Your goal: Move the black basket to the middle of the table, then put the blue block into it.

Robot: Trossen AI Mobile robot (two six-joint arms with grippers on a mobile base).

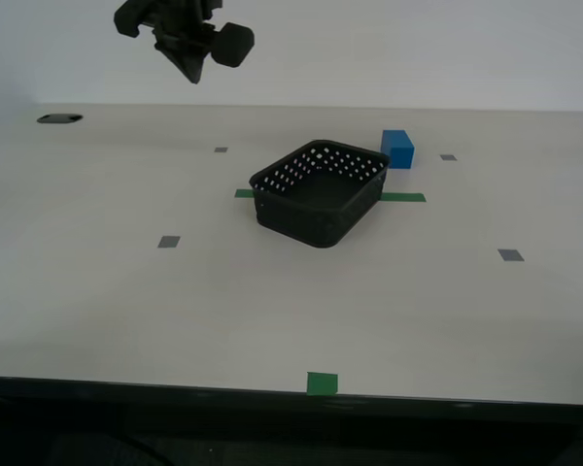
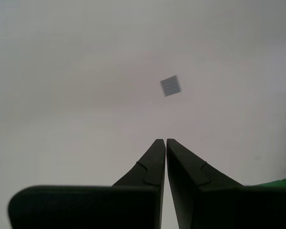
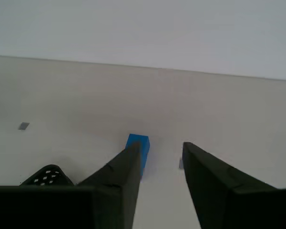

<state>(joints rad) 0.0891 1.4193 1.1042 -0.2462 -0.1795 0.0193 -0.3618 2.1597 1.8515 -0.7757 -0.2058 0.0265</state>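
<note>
The black basket point(image 1: 321, 192) stands near the middle of the off-white table point(image 1: 97, 291), lying over the green tape strip point(image 1: 403, 197). The blue block point(image 1: 397, 149) sits on the table just beyond the basket's far right corner. My first gripper point(image 3: 162, 145) is open and empty above the table, pointing at the blue block point(image 3: 139, 143), with a corner of the basket point(image 3: 47, 176) beside it. My second gripper point(image 2: 163, 140) is shut and empty above bare table with a grey mark point(image 2: 171, 85). An arm's gripper point(image 1: 189, 39) hangs high at the exterior view's upper left.
Small grey square marks point(image 1: 169, 241) dot the table. A green tape square point(image 1: 322, 382) sits at the near edge. A dark oval hole point(image 1: 58, 118) lies at the far left. A pale wall rises behind the table.
</note>
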